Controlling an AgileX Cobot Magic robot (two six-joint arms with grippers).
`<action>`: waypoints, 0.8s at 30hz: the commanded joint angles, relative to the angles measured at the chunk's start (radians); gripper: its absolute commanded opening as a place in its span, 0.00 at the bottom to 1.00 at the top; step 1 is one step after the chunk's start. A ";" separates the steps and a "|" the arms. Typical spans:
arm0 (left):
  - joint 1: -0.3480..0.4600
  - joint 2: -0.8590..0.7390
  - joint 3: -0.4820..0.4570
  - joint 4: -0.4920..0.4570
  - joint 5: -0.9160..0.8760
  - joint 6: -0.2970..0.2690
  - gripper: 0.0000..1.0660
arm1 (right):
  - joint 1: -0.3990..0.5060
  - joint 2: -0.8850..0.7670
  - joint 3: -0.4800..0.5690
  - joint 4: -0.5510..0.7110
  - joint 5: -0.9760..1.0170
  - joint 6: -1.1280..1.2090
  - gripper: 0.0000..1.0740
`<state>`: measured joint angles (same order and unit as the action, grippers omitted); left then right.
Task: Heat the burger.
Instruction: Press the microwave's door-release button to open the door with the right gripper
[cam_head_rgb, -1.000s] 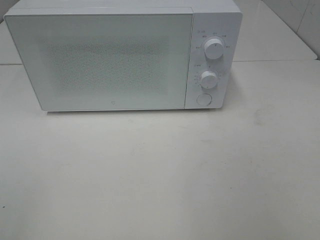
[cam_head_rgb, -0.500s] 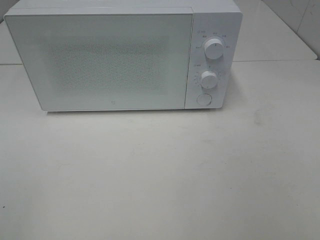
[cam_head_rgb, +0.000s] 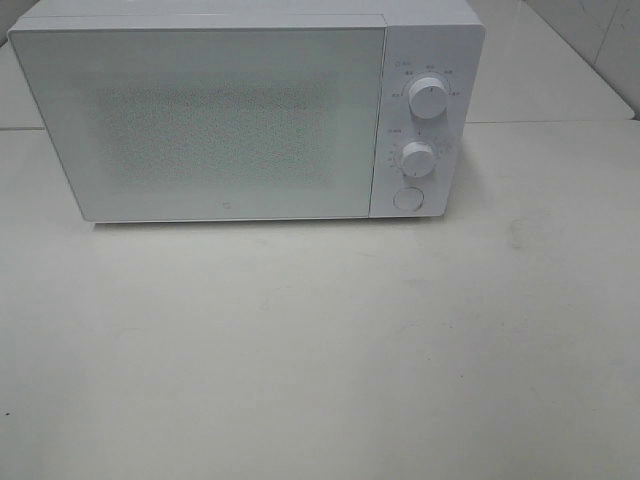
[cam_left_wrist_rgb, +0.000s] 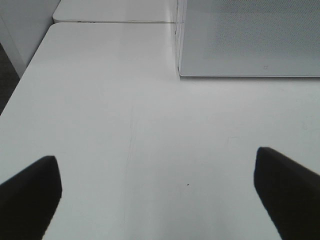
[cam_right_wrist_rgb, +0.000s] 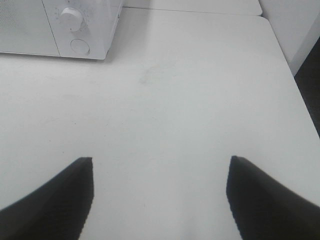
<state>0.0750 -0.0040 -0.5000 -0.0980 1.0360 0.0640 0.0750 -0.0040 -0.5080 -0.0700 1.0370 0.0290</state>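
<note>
The burger is out of view in every frame. A white microwave (cam_head_rgb: 230, 120) stands at the back of the white table with its door (cam_head_rgb: 210, 125) shut; it also shows in the left wrist view (cam_left_wrist_rgb: 250, 37) and the right wrist view (cam_right_wrist_rgb: 60, 25). It has two knobs, an upper one (cam_head_rgb: 427, 98) and a lower one (cam_head_rgb: 417, 158), and a round button (cam_head_rgb: 407, 198). My left gripper (cam_left_wrist_rgb: 157, 195) is open and empty above the table, left of the microwave. My right gripper (cam_right_wrist_rgb: 160, 197) is open and empty above the table, to its right. Neither arm shows in the exterior view.
The white table (cam_head_rgb: 320, 350) spreads in front of the microwave. A second table top (cam_head_rgb: 545, 70) adjoins behind it on the right. The table's left edge (cam_left_wrist_rgb: 22, 85) and right edge (cam_right_wrist_rgb: 292, 75) drop to a dark floor.
</note>
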 joint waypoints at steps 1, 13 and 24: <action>-0.006 -0.023 0.003 -0.005 -0.008 -0.004 0.92 | -0.004 -0.009 -0.016 -0.005 -0.035 0.002 0.69; -0.006 -0.023 0.003 -0.005 -0.008 -0.004 0.92 | -0.004 0.205 -0.021 -0.005 -0.322 0.001 0.69; -0.006 -0.023 0.003 -0.005 -0.008 -0.004 0.92 | -0.004 0.514 -0.021 -0.005 -0.622 0.005 0.69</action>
<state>0.0750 -0.0040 -0.5000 -0.0980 1.0360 0.0640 0.0750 0.4450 -0.5220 -0.0700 0.4960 0.0290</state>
